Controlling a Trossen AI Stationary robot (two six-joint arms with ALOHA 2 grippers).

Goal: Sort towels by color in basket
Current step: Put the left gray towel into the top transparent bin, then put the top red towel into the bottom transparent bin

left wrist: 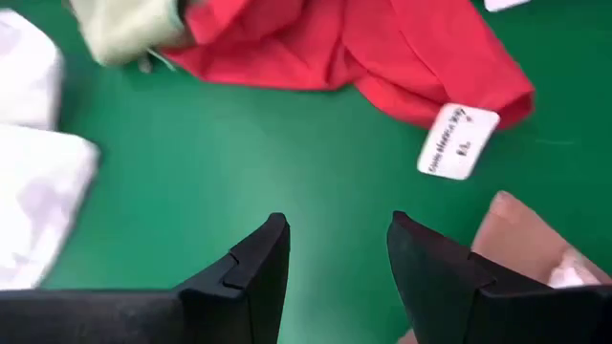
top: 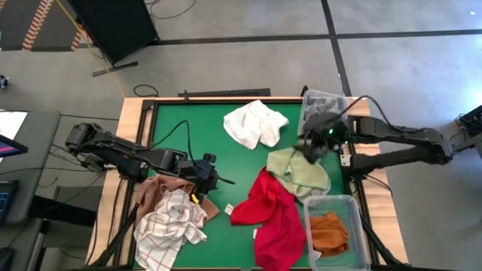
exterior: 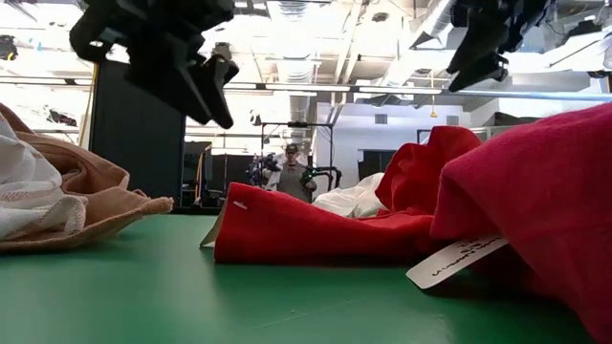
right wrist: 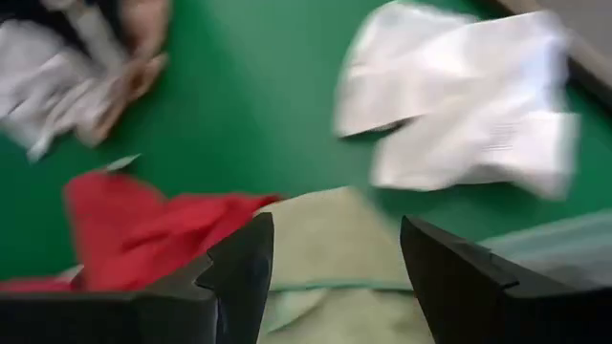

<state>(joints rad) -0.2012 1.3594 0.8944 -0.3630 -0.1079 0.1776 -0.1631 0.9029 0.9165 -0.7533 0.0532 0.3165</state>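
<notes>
High view: the left gripper [top: 220, 179] hovers with fingers parted, empty, beside the crumpled brown cloth towel [top: 154, 190]. The right gripper [top: 308, 153], likewise parted and empty, hangs over the pale green cloth towel [top: 303, 172], which touches the red cloth towel [top: 275, 211].

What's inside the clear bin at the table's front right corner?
The clear bin holds one rust orange towel, crumpled toward its front end. Whether anything lies beneath the towel cannot be seen.

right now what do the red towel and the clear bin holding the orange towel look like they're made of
Red towel: soft matte woven cloth, likely cotton; it drapes in folds and carries a sewn-on paper-like tag. Clear bin: see-through rigid plastic, slightly glossy; the orange towel shows through its walls.
</notes>
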